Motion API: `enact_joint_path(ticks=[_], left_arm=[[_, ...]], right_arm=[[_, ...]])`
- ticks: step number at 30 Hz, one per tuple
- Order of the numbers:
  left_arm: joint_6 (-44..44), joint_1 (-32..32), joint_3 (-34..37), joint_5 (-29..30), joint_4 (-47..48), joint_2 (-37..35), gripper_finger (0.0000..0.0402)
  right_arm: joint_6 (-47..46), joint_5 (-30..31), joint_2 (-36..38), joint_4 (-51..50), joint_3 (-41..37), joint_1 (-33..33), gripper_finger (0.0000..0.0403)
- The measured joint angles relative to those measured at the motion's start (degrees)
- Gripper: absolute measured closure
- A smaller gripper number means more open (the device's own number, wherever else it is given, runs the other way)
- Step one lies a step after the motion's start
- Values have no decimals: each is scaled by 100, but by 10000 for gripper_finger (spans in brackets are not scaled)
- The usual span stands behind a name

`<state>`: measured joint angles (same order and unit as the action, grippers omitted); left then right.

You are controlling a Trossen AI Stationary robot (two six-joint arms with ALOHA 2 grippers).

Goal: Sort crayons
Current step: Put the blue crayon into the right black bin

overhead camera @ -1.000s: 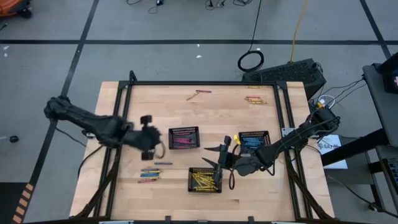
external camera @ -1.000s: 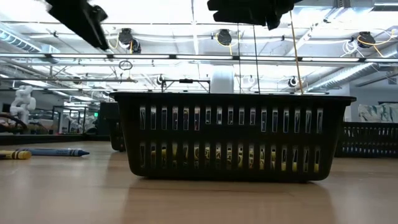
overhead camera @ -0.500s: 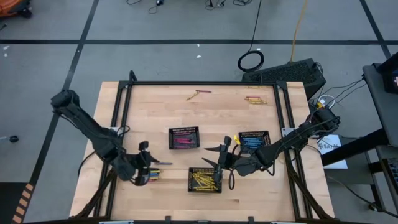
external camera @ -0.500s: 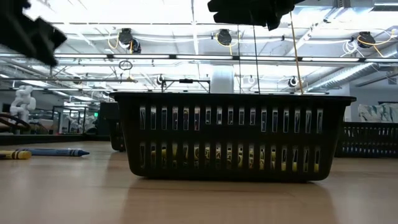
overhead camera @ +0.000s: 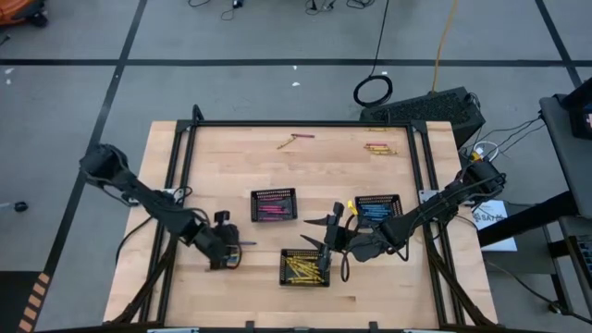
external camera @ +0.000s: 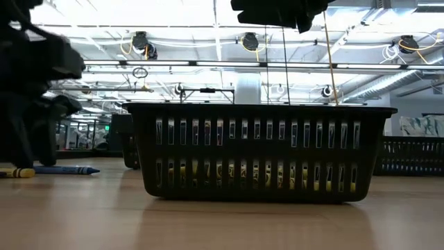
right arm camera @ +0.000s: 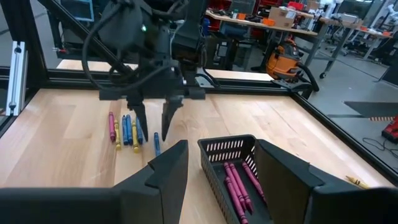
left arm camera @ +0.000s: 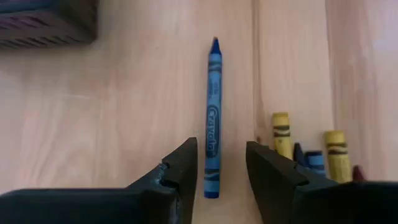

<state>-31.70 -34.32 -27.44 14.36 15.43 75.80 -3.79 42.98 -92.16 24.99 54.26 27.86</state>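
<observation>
Left gripper low over the table, fingers parted narrowly, one on each side of a single blue crayon. The crayon lies flat between the fingertips; whether they touch it cannot be told from the wrist view. Nothing lifted.

Landmark: the tray of yellow crayons, nearest the front edge of the table. In the high view the left gripper sits to the left of this tray, apart from it. Just beside the blue crayon lies a small loose group of yellow and blue crayons, also left of the tray.

Right gripper hangs just above the yellow tray's far right corner, fingers partly open, holding nothing.

Behind the yellow tray, to its left: tray with pink crayons. Behind it, to its right: tray with blue crayons.

Far from the yellow tray, near the table's back edge: a few loose crayons toward the middle, and another small cluster toward the right.
</observation>
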Motion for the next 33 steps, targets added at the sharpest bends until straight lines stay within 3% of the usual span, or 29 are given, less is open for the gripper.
enact_joint_path(ticks=[5, 13, 20, 24, 28, 33], left_arm=[[289, 211, -13, -153, -151, 255, 299], [514, 398, -18, -346, -133, 268, 392], [392, 369, 27, -324, 341, -195, 393], [236, 230, -1, -346, -115, -783, 393], [250, 126, -220, -304, -289, -1153, 393], [1330, 379, -783, 123, -1009, -1066, 393]], right_arm=[[41, 20, 0, 14, 0, 52, 234], [282, 43, 422, -215, 0, 555, 234], [-831, 43, 1049, -1832, 2, 1203, 234], [-1520, 158, 1148, -2327, 2, 1547, 234], [-1652, 588, 1150, -2341, 2, 1947, 234], [-1655, 1541, 1152, -2308, 2, 2485, 234]])
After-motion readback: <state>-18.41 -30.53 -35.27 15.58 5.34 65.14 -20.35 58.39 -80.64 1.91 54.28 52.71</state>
